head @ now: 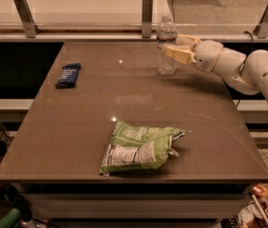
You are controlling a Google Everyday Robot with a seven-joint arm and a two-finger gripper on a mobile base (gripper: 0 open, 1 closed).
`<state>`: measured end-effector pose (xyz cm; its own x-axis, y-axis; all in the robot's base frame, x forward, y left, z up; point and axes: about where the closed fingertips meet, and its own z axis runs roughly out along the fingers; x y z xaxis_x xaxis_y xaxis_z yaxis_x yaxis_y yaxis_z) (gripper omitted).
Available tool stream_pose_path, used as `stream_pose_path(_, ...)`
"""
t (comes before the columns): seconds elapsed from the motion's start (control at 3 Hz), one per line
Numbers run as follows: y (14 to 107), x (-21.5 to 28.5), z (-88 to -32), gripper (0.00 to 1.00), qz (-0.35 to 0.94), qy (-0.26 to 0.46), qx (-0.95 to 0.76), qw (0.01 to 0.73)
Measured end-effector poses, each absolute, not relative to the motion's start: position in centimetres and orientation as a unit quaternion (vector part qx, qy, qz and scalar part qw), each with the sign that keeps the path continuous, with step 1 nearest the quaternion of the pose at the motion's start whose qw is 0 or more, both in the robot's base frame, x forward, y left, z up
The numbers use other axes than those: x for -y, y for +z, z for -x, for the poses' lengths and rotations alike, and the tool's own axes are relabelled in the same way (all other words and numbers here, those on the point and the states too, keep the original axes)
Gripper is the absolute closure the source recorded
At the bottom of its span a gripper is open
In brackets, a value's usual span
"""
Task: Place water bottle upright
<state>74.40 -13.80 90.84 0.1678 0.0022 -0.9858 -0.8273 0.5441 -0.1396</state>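
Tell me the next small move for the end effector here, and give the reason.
Probably release. The water bottle stands upright near the far edge of the table, its base seemingly resting on the surface, with the end effector gripping its middle from the right. Opening the jaws a little, then backing off to the right, should leave it standing.
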Motion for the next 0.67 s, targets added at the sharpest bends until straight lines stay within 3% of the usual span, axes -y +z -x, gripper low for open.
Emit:
stream_pose_path(0.33,90.81,13.83,-74.41,1.00,0.364,0.309,-0.567,0.672)
stream_pose_path(0.67,90.86,13.81,-74.41,0.82,0.364,0.309,-0.567,0.672)
